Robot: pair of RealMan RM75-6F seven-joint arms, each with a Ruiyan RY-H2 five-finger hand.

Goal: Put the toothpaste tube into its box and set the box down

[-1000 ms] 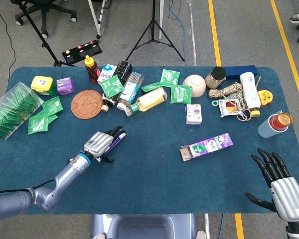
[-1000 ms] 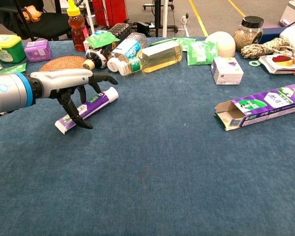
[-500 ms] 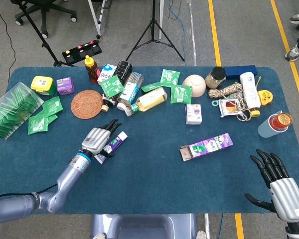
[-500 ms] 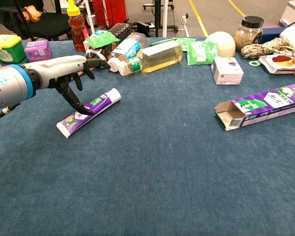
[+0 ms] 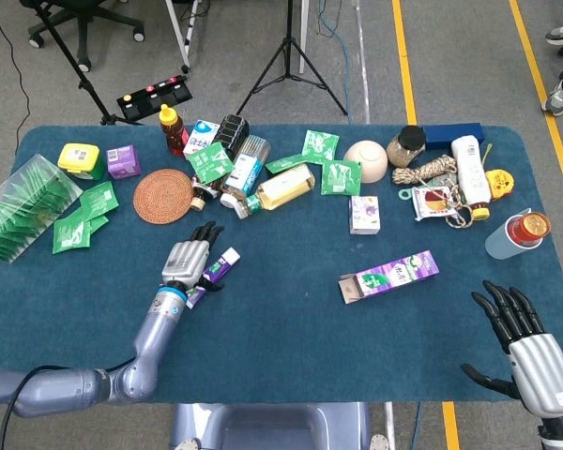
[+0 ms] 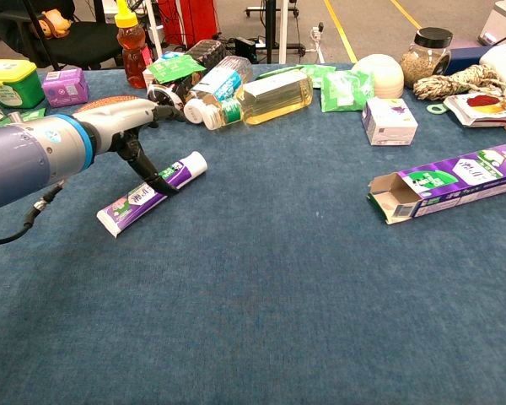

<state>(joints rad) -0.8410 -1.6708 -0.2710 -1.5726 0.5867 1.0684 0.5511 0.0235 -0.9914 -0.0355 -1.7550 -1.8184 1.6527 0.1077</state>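
Head view: lying flat on blue table (image 5: pixel 281 347), toothpaste tube (image 5: pixel 218 267), well left of open-ended box (image 5: pixel 388 275). Hovering over tube, left hand (image 5: pixel 190 259), fingers spread, gripping nothing. Waiting well right of box, right hand (image 5: pixel 524 342), fingers splayed, empty.

Chest view: reaching down onto toothpaste tube (image 6: pixel 150 192), left hand (image 6: pixel 133 126), thumb touching tube. Lying far right of tube, box (image 6: pixel 449 182), flap end gaping toward it.

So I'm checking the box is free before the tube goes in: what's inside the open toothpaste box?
The toothpaste box lies with its flaps open; its mouth shows only bare cardboard. The deeper interior is hidden. The toothpaste tube lies outside.
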